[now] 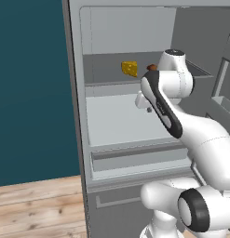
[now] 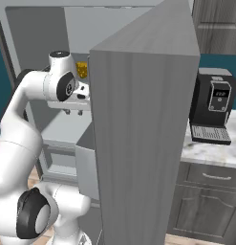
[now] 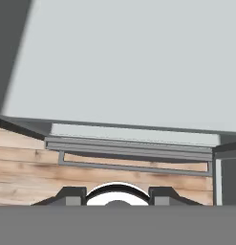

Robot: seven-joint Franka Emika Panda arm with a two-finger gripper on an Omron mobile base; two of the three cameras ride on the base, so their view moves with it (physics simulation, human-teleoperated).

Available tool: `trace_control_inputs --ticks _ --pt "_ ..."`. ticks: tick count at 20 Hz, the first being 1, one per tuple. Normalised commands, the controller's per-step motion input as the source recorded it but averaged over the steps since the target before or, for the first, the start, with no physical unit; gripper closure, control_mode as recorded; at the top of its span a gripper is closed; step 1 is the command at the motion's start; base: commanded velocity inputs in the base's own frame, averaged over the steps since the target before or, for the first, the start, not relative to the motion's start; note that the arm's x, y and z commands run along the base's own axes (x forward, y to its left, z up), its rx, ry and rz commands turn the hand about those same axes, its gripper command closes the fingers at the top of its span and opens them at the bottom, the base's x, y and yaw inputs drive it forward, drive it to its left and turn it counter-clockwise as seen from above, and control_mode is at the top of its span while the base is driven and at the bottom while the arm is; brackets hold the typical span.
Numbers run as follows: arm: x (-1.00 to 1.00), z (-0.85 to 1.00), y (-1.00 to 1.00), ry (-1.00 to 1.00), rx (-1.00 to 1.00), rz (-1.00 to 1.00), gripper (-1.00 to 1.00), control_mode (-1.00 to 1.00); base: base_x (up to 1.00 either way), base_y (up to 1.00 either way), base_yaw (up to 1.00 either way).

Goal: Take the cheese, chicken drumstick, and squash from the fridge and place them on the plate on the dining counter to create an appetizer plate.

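Looking into the open fridge (image 1: 130, 28) from the left base view, you have pale grey walls, an upper shelf, a broad bare lower shelf and a drawer front beneath it. The lower shelf (image 1: 116, 121) gives you the widest free room; its front lip runs just under the arm's forearm. The fridge door (image 2: 143, 143) stands open and fills the middle of the right base view, cutting off most of the interior there. A black coffee machine (image 2: 212, 112) sits on the marble side counter past the door.

The cheese (image 1: 130, 69) lies on the upper shelf, toward the front, apart from the arm. Just right of it a reddish-brown bit of the drumstick (image 1: 152, 67) peeks out behind the wrist; most of it is hidden. From the right base view the cheese (image 2: 81, 70) shows as a sliver between wrist and door edge.

In the hand view the gripper (image 3: 117, 194) looks down over the shelf edge to the wood floor; its tips stand apart with nothing between them.
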Motion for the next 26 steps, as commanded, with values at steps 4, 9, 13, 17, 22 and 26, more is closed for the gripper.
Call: trace_control_inputs --ticks 4,9,13,17,22,26 --pt "0.0 0.01 0.0 -0.01 0.0 0.0 -1.0 -1.0 0.0 0.0 0.0" --pt "0.0 0.28 -0.08 -0.06 0.0 0.0 -1.0 -1.0 0.0 0.0 0.0" --pt "0.0 0.39 -0.13 -0.09 0.0 0.0 -1.0 -1.0 0.0 0.0 0.0" --pt "0.0 0.35 -0.16 -0.1 0.0 0.0 -1.0 -1.0 0.0 0.0 0.0" --pt "0.07 0.16 -0.19 -0.09 0.0 -0.01 -1.0 -1.0 0.0 0.0 0.0" --pt "0.07 0.09 -0.2 -0.13 -0.03 -0.05 -1.0 -1.0 0.0 0.0 0.0"
